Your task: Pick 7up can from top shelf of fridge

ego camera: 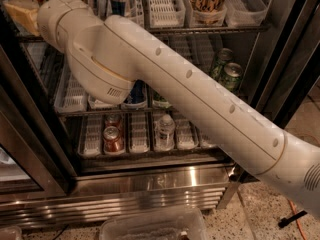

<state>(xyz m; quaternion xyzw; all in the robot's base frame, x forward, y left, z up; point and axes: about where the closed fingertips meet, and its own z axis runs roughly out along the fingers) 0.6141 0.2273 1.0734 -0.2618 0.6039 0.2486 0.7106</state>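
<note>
7up can not discernible; claw (21,15) at left end of top shelf (210,30), open.

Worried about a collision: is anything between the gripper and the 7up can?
Cannot tell. The gripper is at the top shelf's left end, the arm hides the space beside it, and no 7up can is recognisable.

Gripper (21,15) at crowded top shelf (215,30), left
</note>
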